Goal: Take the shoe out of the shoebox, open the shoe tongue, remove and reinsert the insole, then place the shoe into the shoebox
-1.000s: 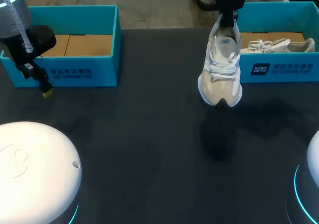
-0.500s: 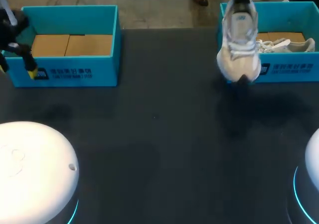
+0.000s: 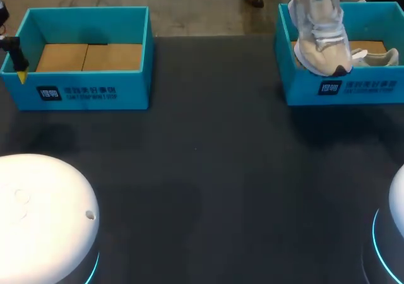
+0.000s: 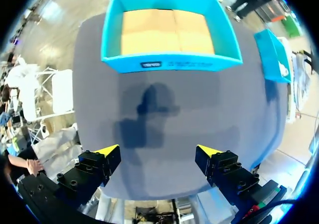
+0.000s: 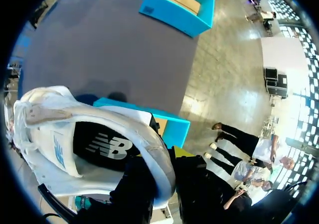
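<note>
While aloft, shoe now over shoebox

Bkgd: dark table, seen fr. above.
Matte dk-grey top, plain, w/ soft-edged shadows across it; light looks even.

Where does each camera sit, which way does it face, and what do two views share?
Head view: above and behind the robot, looking down on the table; left arm at the edge.
Left wrist view: on the left wrist, looking past open jaws at the left shoebox.
Right wrist view: on the right wrist, jaws shut on the shoe above the right shoebox.
All three show the left shoebox.
</note>
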Controlling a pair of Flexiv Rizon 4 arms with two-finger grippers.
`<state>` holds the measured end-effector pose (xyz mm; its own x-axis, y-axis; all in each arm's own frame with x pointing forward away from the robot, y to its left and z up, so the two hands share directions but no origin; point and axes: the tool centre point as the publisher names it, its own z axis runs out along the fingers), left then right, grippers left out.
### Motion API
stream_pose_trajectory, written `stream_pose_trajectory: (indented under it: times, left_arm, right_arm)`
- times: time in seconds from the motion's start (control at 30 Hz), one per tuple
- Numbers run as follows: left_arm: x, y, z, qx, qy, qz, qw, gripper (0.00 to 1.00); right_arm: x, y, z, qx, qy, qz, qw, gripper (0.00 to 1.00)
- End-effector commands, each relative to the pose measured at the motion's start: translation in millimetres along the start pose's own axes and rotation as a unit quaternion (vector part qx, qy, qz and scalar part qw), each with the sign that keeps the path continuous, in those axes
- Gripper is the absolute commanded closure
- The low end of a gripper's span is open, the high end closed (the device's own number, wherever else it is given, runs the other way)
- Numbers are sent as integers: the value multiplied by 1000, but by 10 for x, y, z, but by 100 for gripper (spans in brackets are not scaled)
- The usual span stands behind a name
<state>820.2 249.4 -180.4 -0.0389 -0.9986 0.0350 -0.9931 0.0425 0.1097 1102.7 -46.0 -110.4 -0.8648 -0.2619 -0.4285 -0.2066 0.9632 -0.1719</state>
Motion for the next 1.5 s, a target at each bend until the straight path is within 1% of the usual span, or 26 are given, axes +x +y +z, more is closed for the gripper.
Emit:
stream_pose_trajectory:
  times: [0.03, 0.1, 0.47, 0.63, 0.7, 0.8, 0.93, 1.03, 1.2, 1.27, 1.3, 1.37, 1.43, 1.5]
  left_arm:
    - [-63, -58, -98, 10, -26, 1, 1000, 0]
    - [-110, -100, -123, 19, -31, 25, 999, 0]
    - [-110, -100, -123, 19, -31, 25, 999, 0]
    - [-224, -282, -196, 23, -29, 19, 999, 0]
    - [-256, -346, -216, 26, -42, 15, 999, 0]
    - [-321, -440, -250, 29, -48, 9, 998, 0]
    - [-369, -545, -269, 28, -43, 10, 999, 0]
    - [-427, -663, -263, 25, -36, 5, 999, 0]
    - [-427, -663, -263, 25, -36, 5, 999, 0]
    - [-427, -663, -263, 25, -36, 5, 999, 0]
    - [-427, -663, -263, 25, -36, 5, 999, 0]
    - [-427, -663, -263, 25, -36, 5, 999, 0]
    - [-427, -663, -263, 25, -36, 5, 999, 0]
    - [-427, -663, -263, 25, -36, 5, 999, 0]
  right_arm:
    - [-107, 4, 39, 1, 12, 0, 1000, 100]
    - [-107, 4, 39, 1, 12, 0, 1000, 100]
    - [-107, 4, 39, 1, 12, 0, 1000, 100]
    - [-107, 4, 39, 1, 12, 0, 1000, 100]
    - [-107, 4, 39, 1, 12, 0, 1000, 100]
    - [-107, 4, 39, 1, 12, 0, 1000, 100]
    - [-107, 4, 39, 1, 12, 0, 1000, 100]
    - [-107, 4, 39, 1, 12, 0, 1000, 100]
    - [-107, 4, 39, 1, 12, 0, 1000, 100]
    - [-203, -64, 133, 19, 23, 20, 999, 100]
    - [-248, -111, 187, 19, 29, 28, 999, 100]
    - [-331, -237, 298, 40, 46, 65, 996, 100]
    - [-393, -393, 400, 60, 67, 118, 989, 100]
    - [-420, -557, 486, 64, 81, 166, 981, 100]
